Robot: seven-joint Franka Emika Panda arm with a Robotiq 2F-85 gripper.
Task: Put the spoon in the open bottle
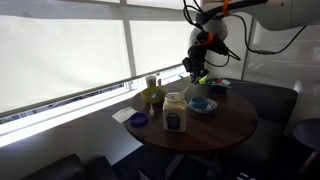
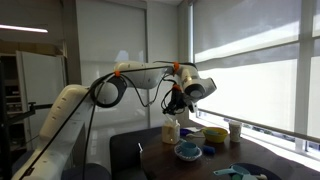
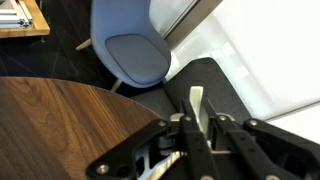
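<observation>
Our gripper (image 3: 197,128) is clenched on the pale spoon (image 3: 196,102), held high above the table (image 1: 225,125), and though the jar (image 1: 174,112) below it looks wide-mouthed, we judge a tilted spoon could catch the rim and topple it.

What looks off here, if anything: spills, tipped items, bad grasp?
Nothing stands out. The jar and bowl stand upright on the table, a blue lid lies flat beside the jar, and no spill shows. The hand is shut on the spoon, which sticks out straight between the fingertips. The frames are too coarse to show finer damage.
</observation>
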